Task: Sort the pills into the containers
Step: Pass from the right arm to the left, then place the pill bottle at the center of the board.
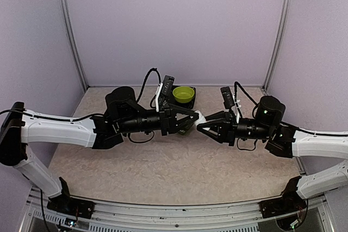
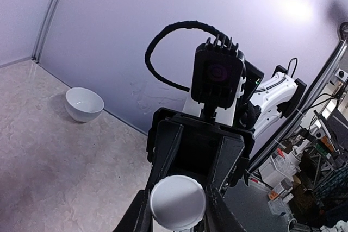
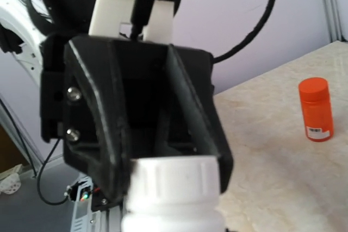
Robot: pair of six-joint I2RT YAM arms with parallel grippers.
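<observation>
Beige marble-look table w/ lilac walls around; above its middle the white bottle hangs in the air btw the two grippers, which meet tip to tip. L gripper has its jaws narrow, pressed on the ribbed cap, and R gripper has its jaws narrow on the bottle body. Green bowl stands at the back, white bowl near a wall, orange bottle upright on the table, well apart.

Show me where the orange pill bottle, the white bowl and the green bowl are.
orange pill bottle (image 3: 314,113): right wrist view, on its body below the cap.
white bowl (image 2: 82,110): left wrist view, on its outer wall.
green bowl (image 1: 184,94): top external view, on its inner wall.
</observation>
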